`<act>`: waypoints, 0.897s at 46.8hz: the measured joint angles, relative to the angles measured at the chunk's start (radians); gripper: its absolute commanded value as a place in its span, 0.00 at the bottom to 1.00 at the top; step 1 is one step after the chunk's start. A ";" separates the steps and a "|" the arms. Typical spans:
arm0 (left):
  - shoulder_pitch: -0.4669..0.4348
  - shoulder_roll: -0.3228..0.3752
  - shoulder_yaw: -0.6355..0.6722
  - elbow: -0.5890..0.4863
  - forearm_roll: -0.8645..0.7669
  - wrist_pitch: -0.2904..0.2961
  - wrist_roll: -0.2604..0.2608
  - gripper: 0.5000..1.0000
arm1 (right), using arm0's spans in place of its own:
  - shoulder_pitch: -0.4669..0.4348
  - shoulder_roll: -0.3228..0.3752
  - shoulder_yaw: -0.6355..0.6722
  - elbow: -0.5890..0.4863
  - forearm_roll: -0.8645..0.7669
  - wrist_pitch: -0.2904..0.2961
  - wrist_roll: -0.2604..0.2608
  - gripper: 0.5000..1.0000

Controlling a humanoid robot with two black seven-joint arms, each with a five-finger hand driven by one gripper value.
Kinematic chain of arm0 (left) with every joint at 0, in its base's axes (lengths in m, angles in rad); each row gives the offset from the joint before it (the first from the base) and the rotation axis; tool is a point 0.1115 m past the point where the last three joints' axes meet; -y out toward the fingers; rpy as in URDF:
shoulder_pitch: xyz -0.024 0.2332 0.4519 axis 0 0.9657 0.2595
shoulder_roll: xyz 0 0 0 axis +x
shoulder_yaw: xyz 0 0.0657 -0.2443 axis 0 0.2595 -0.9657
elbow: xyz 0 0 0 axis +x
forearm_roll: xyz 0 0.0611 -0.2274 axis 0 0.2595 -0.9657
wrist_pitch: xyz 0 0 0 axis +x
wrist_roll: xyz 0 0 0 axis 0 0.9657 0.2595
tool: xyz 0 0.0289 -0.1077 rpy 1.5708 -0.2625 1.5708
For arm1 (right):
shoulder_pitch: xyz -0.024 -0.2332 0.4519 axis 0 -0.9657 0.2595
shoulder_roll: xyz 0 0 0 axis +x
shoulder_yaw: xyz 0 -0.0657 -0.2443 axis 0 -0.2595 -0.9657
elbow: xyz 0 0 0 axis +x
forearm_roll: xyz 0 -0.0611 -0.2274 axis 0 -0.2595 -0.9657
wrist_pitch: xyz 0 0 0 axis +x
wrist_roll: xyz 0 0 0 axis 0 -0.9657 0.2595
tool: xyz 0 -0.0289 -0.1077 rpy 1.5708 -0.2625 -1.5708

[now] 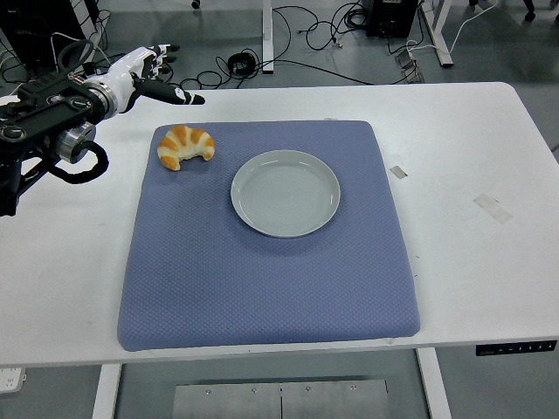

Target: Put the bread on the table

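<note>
Bread: a croissant [185, 146] lies on the far-left corner of the blue mat [262, 262], free of any grasp, well apart from the left hand.
Head view, left hand: the left hand [148, 72] hangs above the table's far-left corner, beyond the mat, its fingers [186, 97] spread apart and holding nothing.
Head view, right hand: not in view.
Head view, plate: an empty grey plate [285, 192] sits near the mat's middle, to the right of the croissant, not touching it.
Head view, table: the white table [472, 157] carries the mat; bare surface shows on every side of it.
Task state: judged done in the loose sense, though the croissant rests on the mat, not on bare table.
Risk: a low sweep of the arm back across the mat corner could clip the croissant and nudge it toward the plate or off the mat edge.
</note>
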 measured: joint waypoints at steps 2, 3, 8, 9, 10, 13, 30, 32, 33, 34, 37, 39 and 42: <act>0.012 -0.009 -0.032 0.002 -0.031 0.001 0.000 0.95 | 0.000 0.000 0.000 0.000 0.000 0.000 0.000 1.00; 0.018 -0.012 -0.050 0.006 -0.045 0.001 0.000 0.95 | 0.000 0.000 0.000 0.000 0.000 0.000 0.000 1.00; 0.045 -0.025 -0.110 0.034 -0.071 -0.001 0.002 0.95 | 0.001 0.000 0.000 0.000 0.000 0.000 0.000 1.00; 0.049 -0.029 -0.114 0.037 -0.074 -0.001 0.002 0.95 | 0.001 0.000 0.000 0.000 0.000 0.000 0.000 1.00; 0.051 -0.034 -0.118 0.039 -0.077 -0.002 0.002 0.95 | 0.000 0.000 0.000 0.000 0.000 0.000 0.000 1.00; 0.055 -0.055 -0.129 0.045 -0.084 -0.002 0.003 0.95 | 0.000 0.000 0.000 0.000 0.000 0.000 0.000 1.00; 0.127 -0.176 -0.418 0.283 -0.106 -0.161 -0.014 0.94 | 0.000 0.000 0.000 0.000 0.000 0.000 0.000 1.00; 0.127 -0.185 -0.427 0.311 -0.111 -0.187 -0.026 0.94 | 0.000 0.000 0.000 0.000 0.000 0.000 0.000 1.00; 0.126 -0.188 -0.431 0.323 -0.114 -0.197 -0.037 0.94 | 0.001 0.000 0.000 0.000 0.000 0.000 0.000 1.00; 0.126 -0.192 -0.435 0.333 -0.117 -0.207 -0.053 0.94 | 0.001 0.000 0.000 0.000 0.000 0.000 0.000 1.00; 0.125 -0.197 -0.434 0.354 -0.118 -0.222 -0.119 0.94 | 0.000 0.000 0.000 0.000 0.000 0.000 0.000 1.00; 0.124 -0.198 -0.432 0.361 -0.118 -0.225 -0.163 0.94 | 0.001 0.000 0.000 0.000 0.000 0.000 0.000 1.00; 0.124 -0.198 -0.428 0.371 -0.116 -0.230 -0.231 0.94 | 0.000 0.000 0.000 0.000 0.000 0.000 0.000 1.00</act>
